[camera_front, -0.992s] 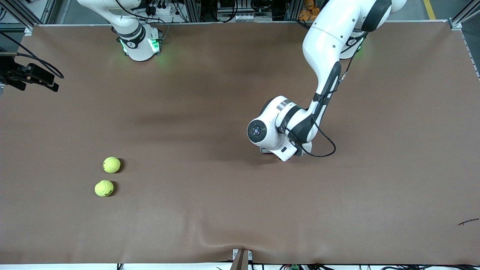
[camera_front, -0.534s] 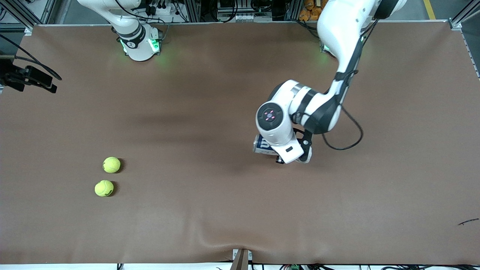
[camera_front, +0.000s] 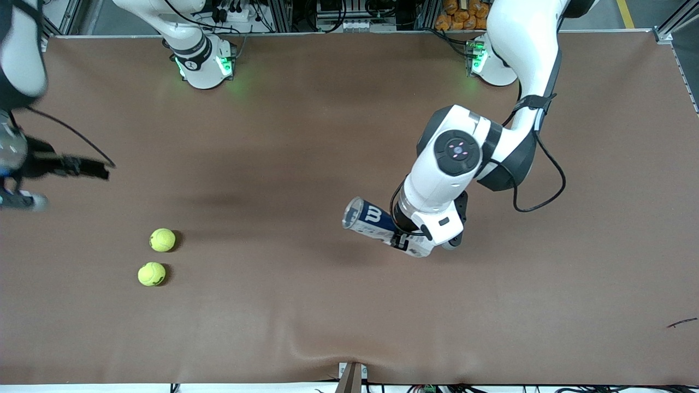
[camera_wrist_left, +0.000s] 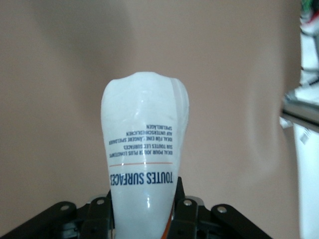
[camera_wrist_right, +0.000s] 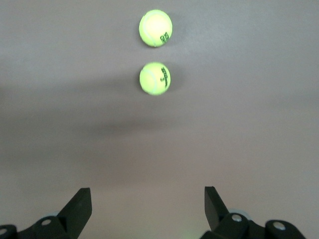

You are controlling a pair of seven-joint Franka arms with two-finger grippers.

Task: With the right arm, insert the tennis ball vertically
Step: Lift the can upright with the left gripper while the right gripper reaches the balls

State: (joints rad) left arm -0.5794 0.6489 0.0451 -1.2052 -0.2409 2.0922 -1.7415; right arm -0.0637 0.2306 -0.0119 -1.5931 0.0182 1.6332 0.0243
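Observation:
Two yellow-green tennis balls lie on the brown table at the right arm's end: one [camera_front: 163, 239], the other [camera_front: 151, 274] nearer the front camera. Both show in the right wrist view [camera_wrist_right: 155, 28] [camera_wrist_right: 155, 78]. My left gripper [camera_front: 408, 241] is shut on a white and blue tennis ball can [camera_front: 371, 218], held tilted above the middle of the table, its open end toward the right arm's end. The can fills the left wrist view [camera_wrist_left: 144, 144] between the fingers [camera_wrist_left: 185, 209]. My right gripper [camera_front: 90, 168] is open and empty in the air, with the balls ahead of it [camera_wrist_right: 147, 199].
The brown table cover [camera_front: 306, 305] has a wrinkle near its front edge. A small dark scrap [camera_front: 681, 322] lies near the front corner at the left arm's end. A bracket [camera_front: 352, 377] sits at the middle of the front edge.
My left arm has risen and turned its gripper, bringing the can out from under the wrist, now tilted. My right gripper has moved closer to the balls. The balls have not moved.

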